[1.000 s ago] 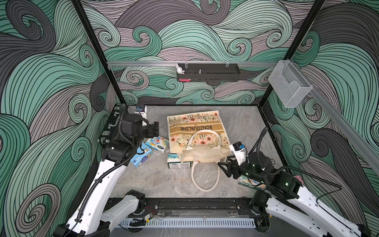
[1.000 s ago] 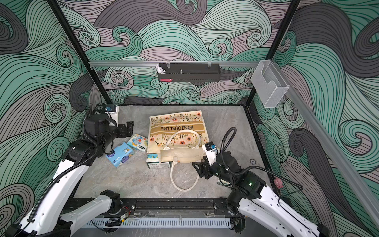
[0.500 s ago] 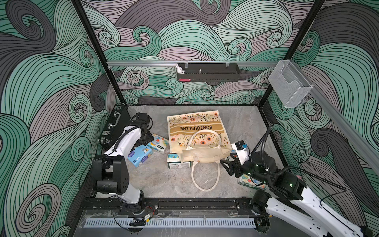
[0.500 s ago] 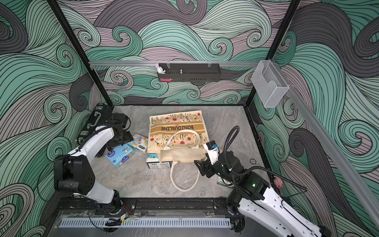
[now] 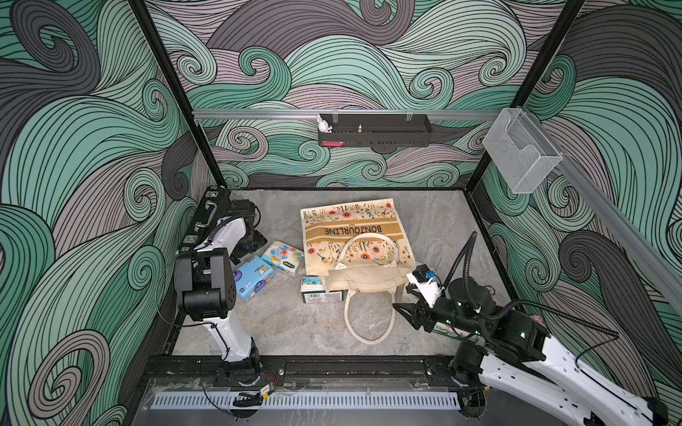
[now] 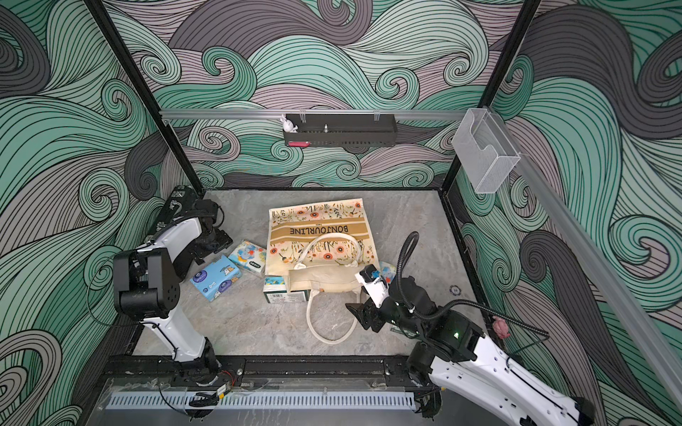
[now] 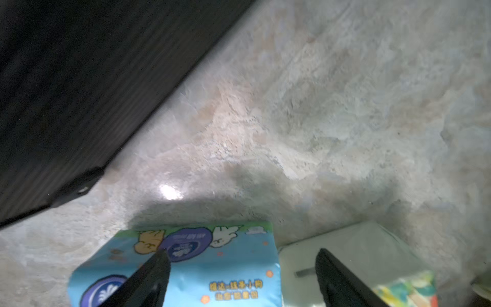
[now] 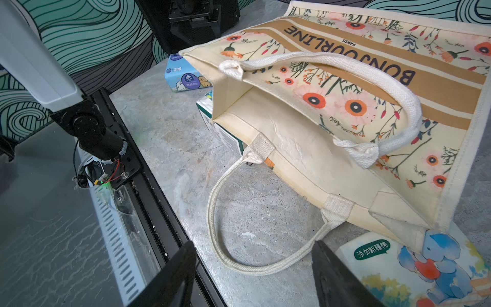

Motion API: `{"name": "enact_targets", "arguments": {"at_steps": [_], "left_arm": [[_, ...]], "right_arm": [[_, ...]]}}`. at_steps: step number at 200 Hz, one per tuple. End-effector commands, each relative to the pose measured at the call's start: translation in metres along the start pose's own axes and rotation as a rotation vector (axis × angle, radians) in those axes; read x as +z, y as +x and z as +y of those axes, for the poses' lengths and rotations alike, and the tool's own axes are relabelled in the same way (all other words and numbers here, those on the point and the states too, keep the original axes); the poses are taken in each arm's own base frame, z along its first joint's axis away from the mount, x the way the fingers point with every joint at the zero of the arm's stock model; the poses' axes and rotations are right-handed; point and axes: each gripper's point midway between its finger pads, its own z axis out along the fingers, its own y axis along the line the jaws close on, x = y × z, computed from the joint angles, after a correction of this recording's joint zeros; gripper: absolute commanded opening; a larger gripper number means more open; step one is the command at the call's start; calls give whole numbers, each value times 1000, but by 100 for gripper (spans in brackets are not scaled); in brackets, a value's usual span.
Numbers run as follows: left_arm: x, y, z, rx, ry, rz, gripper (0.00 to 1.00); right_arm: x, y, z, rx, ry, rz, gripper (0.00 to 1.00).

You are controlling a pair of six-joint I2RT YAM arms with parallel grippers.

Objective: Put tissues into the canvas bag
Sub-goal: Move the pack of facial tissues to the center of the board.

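Grey, stone-patterned tabletop [image 5: 295,326] stretched back from the black front rail [image 5: 350,365]. Nearest, on the right, the right gripper [image 5: 405,307] hung well above the table, pointed toward the bag's mouth, its fingers [image 8: 175,276] spread wide with nothing between them but bare table and the cream handle loop [image 8: 211,212] lying before the bag. Just beside that gripper an elephant-printed tissue pack [image 8: 414,271] lay flat, touching the bag's near right corner.

The canvas bag [image 5: 350,228] lay on its side mid-table, floral face up, the "BONJOURLINE" band across it and its mouth gaping toward the front; the upper handle [image 8: 410,111] rested on the printed face. A green-and-white tissue pack [image 5: 313,291] sat at the left corner of the mouth, partly under the bag's lip. Left of it a light blue cartoon pack [image 5: 252,278] lay on the table, and just behind that a second elephant pack [image 5: 282,258], close to the bag's left edge. The left gripper [image 5: 254,246] was down just behind these two, fingers [image 7: 156,268] wide apart and gripping nothing: in the left wrist view one crossed the blue pack's face, the other the pale pack beside it. A black briefcase [image 5: 203,221] sat against the left wall behind the arm. Farthest back, a black shelf [image 5: 374,134] with a white rabbit figurine [image 5: 324,124] hung on the rear wall, and a clear plastic holder [image 5: 520,151] on the right wall.
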Motion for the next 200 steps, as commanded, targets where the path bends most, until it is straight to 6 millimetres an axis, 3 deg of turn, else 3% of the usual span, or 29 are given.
{"name": "enact_targets", "arguments": {"at_steps": [1,38,60,123,158,200], "left_arm": [[9,30,-4,-61,63,96,88],[8,65,21,-172,58,131,88],[0,80,28,-212,86,136,88],[-29,117,30,-202,195,135,88],[-44,136,17,-97,315,158,87],[-62,156,24,-18,389,185,86]], "right_arm": [[-6,-4,5,-94,6,10,69],[2,-6,5,-200,77,61,69],[5,-14,18,-259,55,58,69],[21,-35,90,-417,-104,44,70],[45,-25,140,-438,-204,94,71],[82,-9,182,-298,-301,169,70]]}}
